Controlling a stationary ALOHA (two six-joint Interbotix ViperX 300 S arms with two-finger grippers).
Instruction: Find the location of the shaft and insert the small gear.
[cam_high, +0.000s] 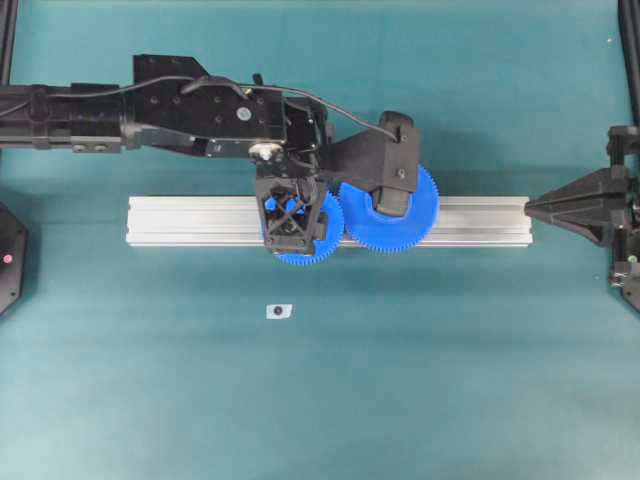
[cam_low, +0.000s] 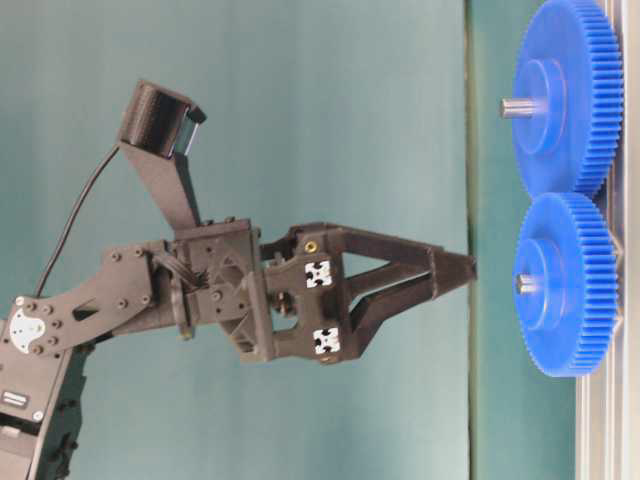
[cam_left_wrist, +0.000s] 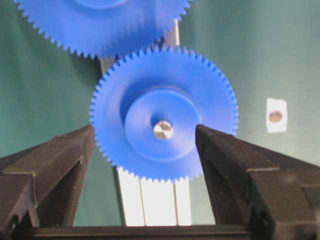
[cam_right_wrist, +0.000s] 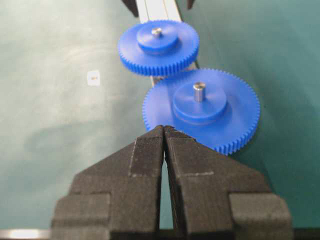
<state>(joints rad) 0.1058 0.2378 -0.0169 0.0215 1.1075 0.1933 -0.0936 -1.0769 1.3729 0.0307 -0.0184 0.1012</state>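
The small gear (cam_left_wrist: 145, 85) is a blue toothed disc seated flat on the aluminium rail (cam_left_wrist: 155, 200). The silvery shaft (cam_left_wrist: 163, 129) tip shows in its hub hole. The gear also shows in the right wrist view (cam_right_wrist: 158, 47), in the table-level view (cam_low: 560, 285) and, partly under the gripper, in the overhead view (cam_high: 328, 228). My left gripper (cam_left_wrist: 145, 129) is open and empty. Its fingers (cam_left_wrist: 60, 160) stand either side of the hub, and its tips (cam_low: 470, 268) are apart from the gear. My right gripper (cam_right_wrist: 164, 127) is shut and empty by the rail's right end (cam_high: 530, 207).
The larger blue gear (cam_right_wrist: 200, 110) with a protruding grey pin (cam_right_wrist: 199, 91) sits on the rail, its teeth meshing with the small gear; it also shows in the overhead view (cam_high: 420, 205). A tiny white tag (cam_high: 279, 311) with a dark dot lies on the teal mat in front of the rail.
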